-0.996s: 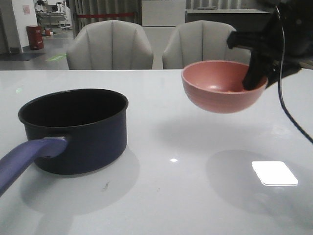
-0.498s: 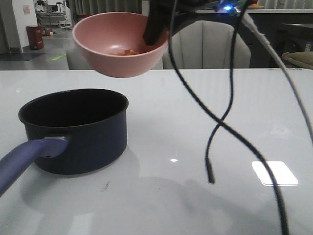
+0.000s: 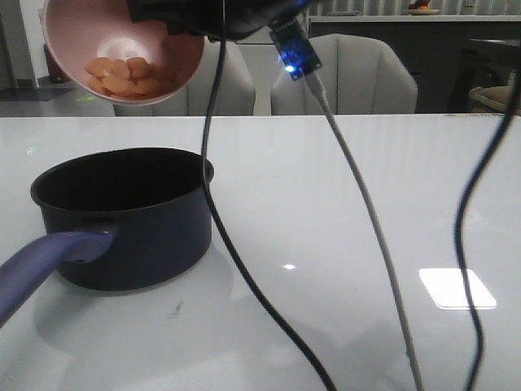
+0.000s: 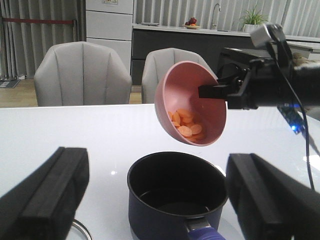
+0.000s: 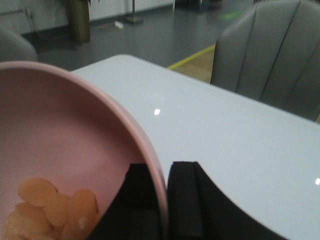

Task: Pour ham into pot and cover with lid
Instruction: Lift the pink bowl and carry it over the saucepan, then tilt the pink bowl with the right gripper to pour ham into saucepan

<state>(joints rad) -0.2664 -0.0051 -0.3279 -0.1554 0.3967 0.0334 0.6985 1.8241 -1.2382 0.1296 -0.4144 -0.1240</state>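
My right gripper is shut on the rim of the pink bowl and holds it tilted high above the far side of the pot. Several orange-pink ham chunks lie against the bowl's lower side, still inside it. The dark navy pot stands on the white table with its purple handle pointing to the near left, and its inside looks empty. In the left wrist view the bowl hangs over the pot. My left gripper is open and empty, near the pot's handle side. Only a silver arc of the lid shows beside the pot.
Several cables hang from the right arm across the front view, down to the table. Two grey chairs stand behind the table's far edge. A bright light patch reflects on the table at the right.
My right gripper has carried the bowl from the right side leftward and up to above the pot and tilted it. The ham has slid to the bowl's lower side.
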